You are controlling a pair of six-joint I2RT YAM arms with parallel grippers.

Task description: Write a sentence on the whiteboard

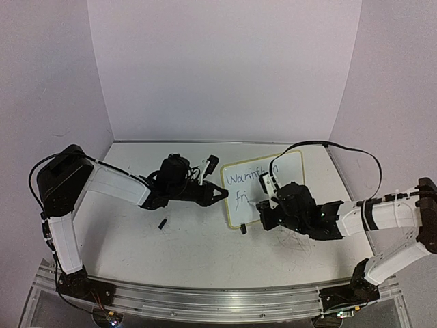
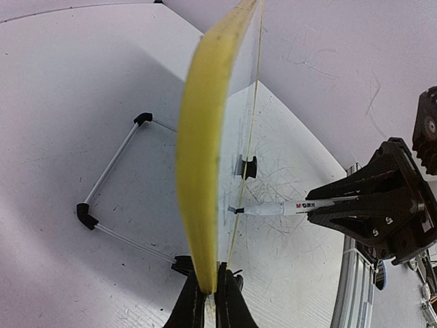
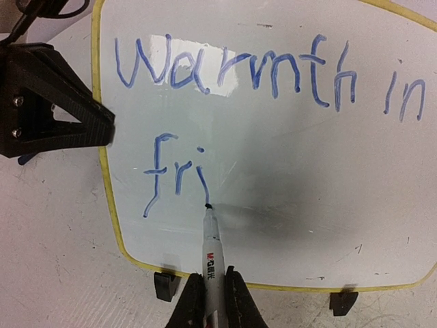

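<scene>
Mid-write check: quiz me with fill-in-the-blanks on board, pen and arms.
The small yellow-framed whiteboard is clamped at its edge by the ____ arm's fingers.
The white marker pen sits in the ____ arm's fingers.
The blue handwritten sentence has a second line reading ____ so far.
Its first line ends with the word ____.
Missing: left; right; fri; in.
</scene>
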